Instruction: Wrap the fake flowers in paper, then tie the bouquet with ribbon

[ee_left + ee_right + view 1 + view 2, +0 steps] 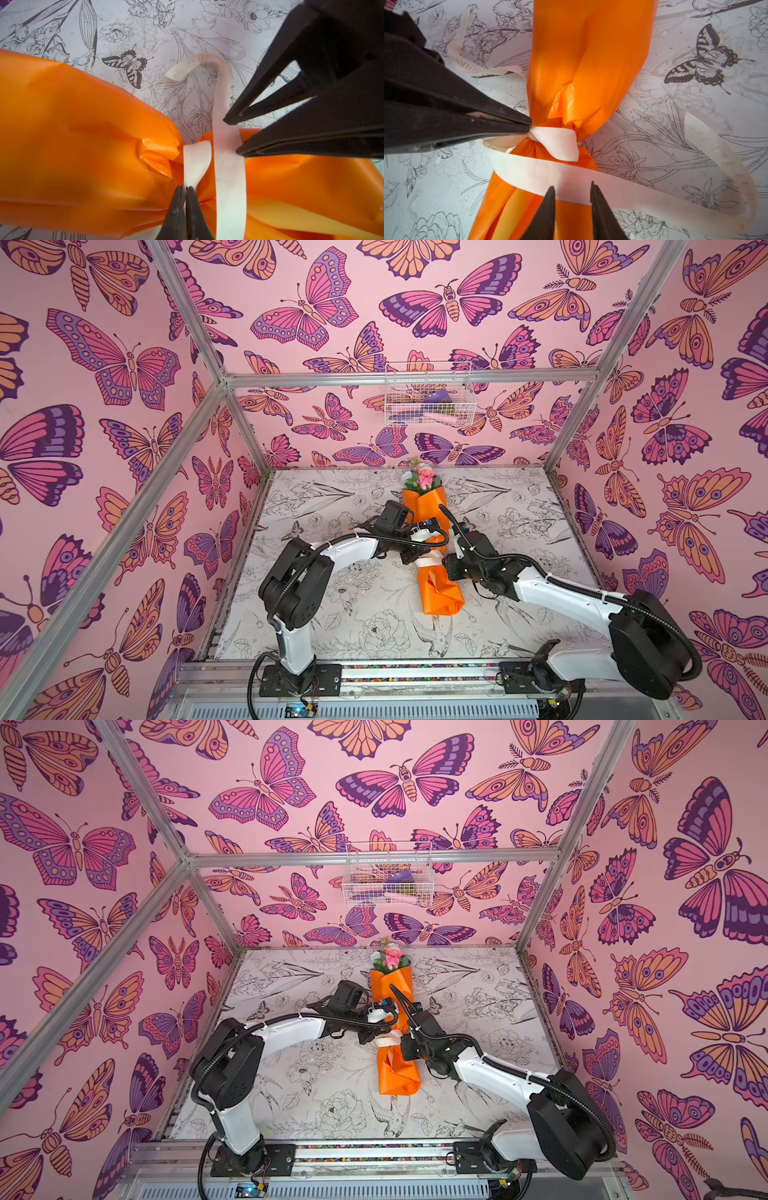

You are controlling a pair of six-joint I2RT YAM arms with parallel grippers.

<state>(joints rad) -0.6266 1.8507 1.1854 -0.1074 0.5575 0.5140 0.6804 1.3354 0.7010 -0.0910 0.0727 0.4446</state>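
The bouquet of fake flowers (pixel 440 593) (pixel 397 1073) lies along the middle of the table in orange paper, its pink and white blooms (pixel 424 479) at the far end. A cream ribbon (pixel 228 176) (pixel 556 143) is wound round its pinched waist, and two loose tails curl over the table (pixel 720 149). My left gripper (pixel 185 188) (pixel 530 124) is shut on a fold of the ribbon at the waist. My right gripper (pixel 572 186) (pixel 232 136) is open, with its tips straddling the long ribbon strand from above. In both top views the two grippers meet at the waist.
A white wire basket (pixel 430 400) with purple and pink items hangs on the back wall. Aluminium frame posts (pixel 245 435) stand at the corners of the flower-printed table (pixel 332 593). Both arm bases sit on the front rail (pixel 415 672).
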